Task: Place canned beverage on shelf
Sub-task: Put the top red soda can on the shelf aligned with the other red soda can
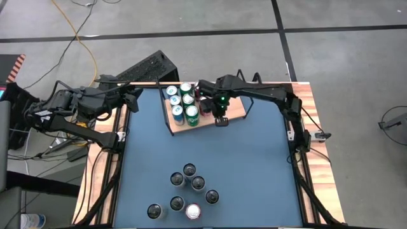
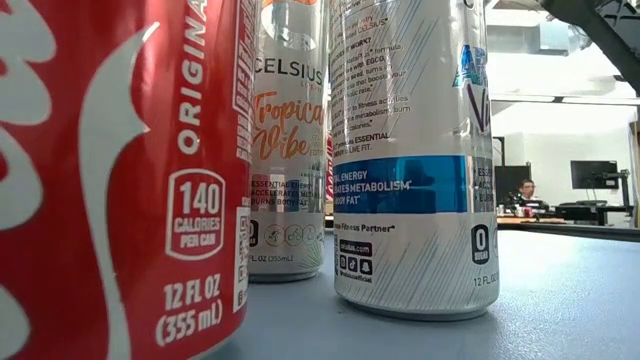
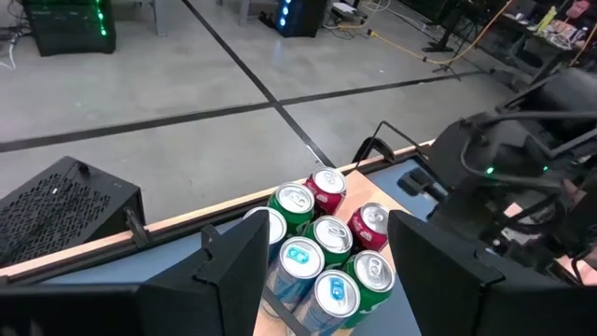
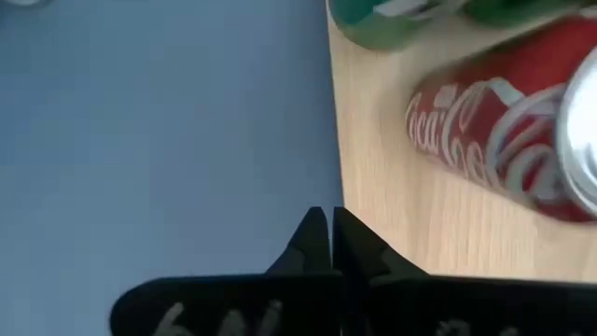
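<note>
The shelf (image 1: 232, 109), a light-wood board, lies at the table's far middle. Several upright cans (image 1: 183, 102) stand on its left half, green, blue-topped and red ones (image 3: 326, 187). My right gripper (image 1: 221, 121) hangs shut, pointing down over the shelf's near edge (image 4: 401, 187). It holds nothing. A red cola can (image 4: 485, 140) stands on the board just beyond its fingertips (image 4: 331, 224). My left gripper (image 1: 135, 97) waits at the table's far left, open and empty (image 3: 322, 271), facing the shelf's cans. Several more cans (image 1: 189, 187) stand on the blue table near its front edge.
In the low view a red cola can (image 2: 100, 180), a Celsius can (image 2: 290, 150) and a white-and-blue can (image 2: 410, 150) fill the foreground. A black perforated box (image 1: 149, 67) lies beyond the far edge. A person (image 2: 527, 190) sits far off in the room. Bare blue tabletop (image 1: 254, 165) spans the middle.
</note>
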Action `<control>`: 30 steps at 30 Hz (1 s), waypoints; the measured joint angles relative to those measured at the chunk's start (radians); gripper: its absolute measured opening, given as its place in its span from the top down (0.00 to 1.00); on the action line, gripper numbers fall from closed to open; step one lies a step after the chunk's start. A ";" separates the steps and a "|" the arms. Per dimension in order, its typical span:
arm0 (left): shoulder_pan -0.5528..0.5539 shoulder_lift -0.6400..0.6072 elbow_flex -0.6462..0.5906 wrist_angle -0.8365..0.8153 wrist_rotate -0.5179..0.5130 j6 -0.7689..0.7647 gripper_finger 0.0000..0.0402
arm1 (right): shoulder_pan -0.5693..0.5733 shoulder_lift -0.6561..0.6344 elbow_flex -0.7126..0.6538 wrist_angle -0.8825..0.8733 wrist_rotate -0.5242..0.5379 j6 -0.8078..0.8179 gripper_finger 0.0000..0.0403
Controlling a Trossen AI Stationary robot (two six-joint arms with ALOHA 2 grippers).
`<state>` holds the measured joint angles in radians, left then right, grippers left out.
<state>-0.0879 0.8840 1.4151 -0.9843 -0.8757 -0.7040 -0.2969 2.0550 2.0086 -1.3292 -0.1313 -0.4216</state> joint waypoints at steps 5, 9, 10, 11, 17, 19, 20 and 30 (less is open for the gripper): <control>0.000 0.000 0.000 -0.001 0.000 0.000 0.49 | 0.004 -0.001 -0.045 0.110 0.000 -0.021 1.00; 0.000 0.000 0.000 -0.001 0.000 0.000 0.49 | 0.002 -0.001 -0.051 0.165 0.037 -0.033 1.00; 0.000 0.000 0.000 0.000 0.000 0.000 0.49 | 0.002 -0.001 -0.051 0.183 0.057 -0.038 1.00; 0.000 0.000 0.000 0.000 0.000 0.000 0.49 | 0.000 -0.001 -0.051 0.199 0.077 -0.040 1.00; 0.000 0.000 0.000 0.000 -0.001 0.000 0.49 | -0.020 -0.001 -0.051 0.244 0.099 -0.043 1.00; 0.000 0.000 0.000 0.000 -0.001 0.000 0.49 | -0.028 -0.001 -0.051 0.256 0.105 -0.050 1.00; 0.000 0.000 0.000 0.000 -0.002 0.000 0.49 | -0.029 -0.001 -0.051 0.262 0.108 -0.055 1.00; 0.000 0.000 0.000 0.001 -0.015 0.003 0.49 | -0.046 -0.001 -0.051 0.306 0.135 -0.059 1.00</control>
<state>-0.0879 0.8839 1.4151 -0.9836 -0.8912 -0.7010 -0.3431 2.0544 1.9579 -1.0229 0.0040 -0.4808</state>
